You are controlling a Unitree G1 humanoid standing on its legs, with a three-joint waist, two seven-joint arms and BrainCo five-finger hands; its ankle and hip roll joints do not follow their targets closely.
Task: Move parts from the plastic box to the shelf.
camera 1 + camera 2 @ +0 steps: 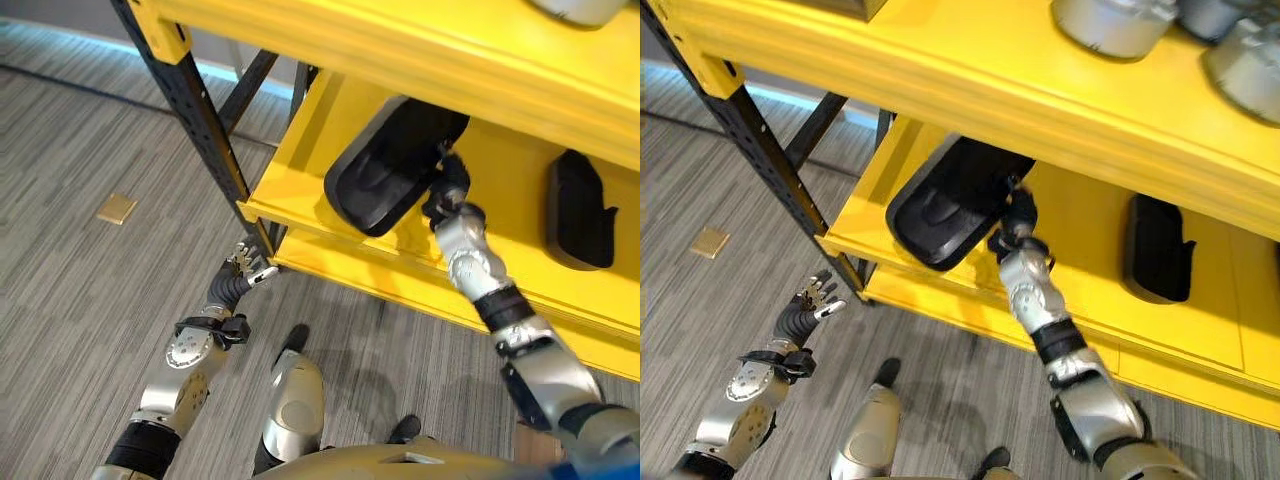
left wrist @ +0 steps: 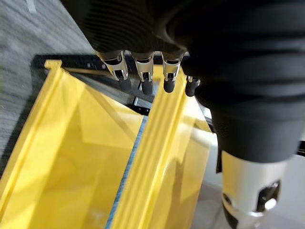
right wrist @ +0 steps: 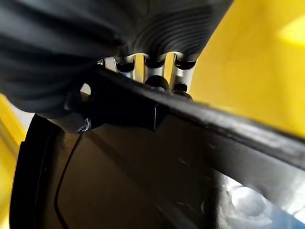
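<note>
The left hand (image 1: pixel 248 268) is seen low over the grey floor (image 1: pixel 70 290), just in front of the corner of the yellow shelf (image 1: pixel 500 170), touching nothing. Its fingers (image 2: pixel 144 76) are held straight and slightly apart, with nothing between them. Farther up, the right hand (image 1: pixel 447 195) is raised to the edge of a large black part (image 1: pixel 385 165), which is held tilted above the lower board of the shelf, its rounded end hanging out over the front lip. In the right wrist view the fingers (image 3: pixel 157 83) are curled over the thick rim of this part, so it is clamped between them and the thumb. A second black part (image 1: pixel 578 212) is lying deeper on the same board, well apart to the right. Grey metal parts (image 1: pixel 1110 22) are standing on the board above. The shelf is carried by a black post (image 1: pixel 190 110) with holes.
</note>
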